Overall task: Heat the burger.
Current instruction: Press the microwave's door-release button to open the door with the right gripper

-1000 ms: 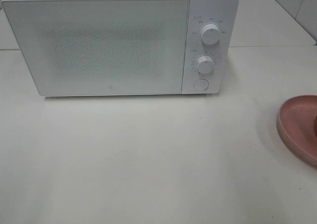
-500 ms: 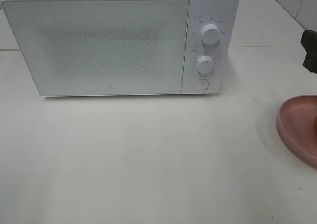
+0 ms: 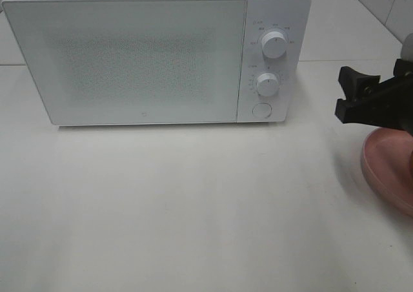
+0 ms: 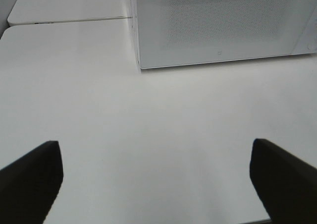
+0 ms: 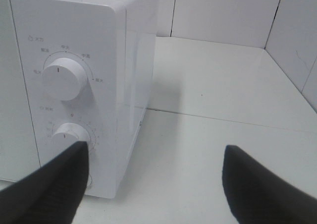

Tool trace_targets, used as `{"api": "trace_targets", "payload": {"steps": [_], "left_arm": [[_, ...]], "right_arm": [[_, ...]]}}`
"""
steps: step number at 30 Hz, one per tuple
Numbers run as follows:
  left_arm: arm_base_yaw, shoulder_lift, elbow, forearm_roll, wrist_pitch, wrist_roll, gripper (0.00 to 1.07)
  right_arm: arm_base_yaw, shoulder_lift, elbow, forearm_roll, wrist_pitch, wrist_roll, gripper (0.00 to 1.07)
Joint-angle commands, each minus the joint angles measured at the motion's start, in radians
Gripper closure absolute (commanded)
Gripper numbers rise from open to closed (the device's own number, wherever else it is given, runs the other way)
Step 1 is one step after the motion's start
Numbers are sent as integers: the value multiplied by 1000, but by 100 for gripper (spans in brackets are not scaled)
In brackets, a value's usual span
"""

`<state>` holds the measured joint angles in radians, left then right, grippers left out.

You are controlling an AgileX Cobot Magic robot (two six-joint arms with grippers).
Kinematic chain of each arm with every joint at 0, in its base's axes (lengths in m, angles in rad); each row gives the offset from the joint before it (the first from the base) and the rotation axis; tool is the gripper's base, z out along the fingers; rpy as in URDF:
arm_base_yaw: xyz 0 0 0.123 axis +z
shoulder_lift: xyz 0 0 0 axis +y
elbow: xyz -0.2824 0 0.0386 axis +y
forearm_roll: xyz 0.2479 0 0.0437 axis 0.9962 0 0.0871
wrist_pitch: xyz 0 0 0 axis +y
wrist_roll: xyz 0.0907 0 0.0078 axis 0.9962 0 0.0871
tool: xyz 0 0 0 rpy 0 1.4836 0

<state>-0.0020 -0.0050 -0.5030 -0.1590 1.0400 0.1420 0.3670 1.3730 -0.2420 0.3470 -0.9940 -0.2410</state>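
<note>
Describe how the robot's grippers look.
Both are matte black. The left gripper shows two broad, wedge-shaped fingers with flat faces. The right gripper has matching black fingers. From the high camera its body looks angular and blocky, with a blackish rounded part behind it. No cables or markings show.

Microwave (image 3: pixel 155 53) stands at the table's (image 3: pixel 193 208) back, plate (image 3: pixel 382 173) nearer, right
</note>
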Motion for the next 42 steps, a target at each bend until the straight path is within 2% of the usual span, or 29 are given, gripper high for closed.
{"api": "trace_targets", "payload": {"steps": [1,2,3,8,11,13,21,26,37,42], "left_arm": [[1,-28,2,-5,-2,-1,12],[1,-28,2,-5,-2,-1,12],[1,-28,2,-5,-2,-1,12],[1,-28,2,-5,-2,-1,12],[1,-28,2,-5,-2,-1,12],[1,-28,2,-5,-2,-1,12],[1,-28,2,-5,-2,-1,12],[1,-28,2,-5,-2,-1,12],[1,-28,2,-5,-2,-1,12],[1,-28,2,-5,-2,-1,12]], "right_arm": [[84,36,1,133,-71,-55,34],[134,61,1,203,-102,-69,34],[134,61,1,203,-102,-69,34],[265,128,0,344,-193,-75,34],[288,140,-3,370,-201,-75,34],[359,188,-24,451,-222,-92,34],[465,270,-95,568,-238,-100,34],[507,314,-138,579,-230,-100,34],[509,353,-185,575,-161,-82,35],[509,353,-185,575,-102,81,40]]}}
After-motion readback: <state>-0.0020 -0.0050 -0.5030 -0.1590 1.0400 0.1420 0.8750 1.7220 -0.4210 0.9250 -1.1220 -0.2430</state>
